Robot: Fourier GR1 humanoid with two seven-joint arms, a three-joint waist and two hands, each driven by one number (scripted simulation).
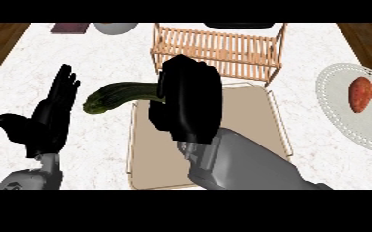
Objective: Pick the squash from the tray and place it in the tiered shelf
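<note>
A dark green squash (120,95) sticks out to the left of my right hand (189,98), whose fingers are curled round its right end and hide that part. The hand holds it over the left rim of the beige tray (251,123), which lies in the middle of the counter. Just behind stands the wooden tiered shelf (218,49) with its slatted top. My left hand (51,113) rests open at the left, fingers up, apart from the squash.
A white plate (338,103) with a reddish sweet potato (360,94) sits at the right edge. At the back are a grey bowl (115,27), a dark reddish flat object (70,27) and a dark item (240,25).
</note>
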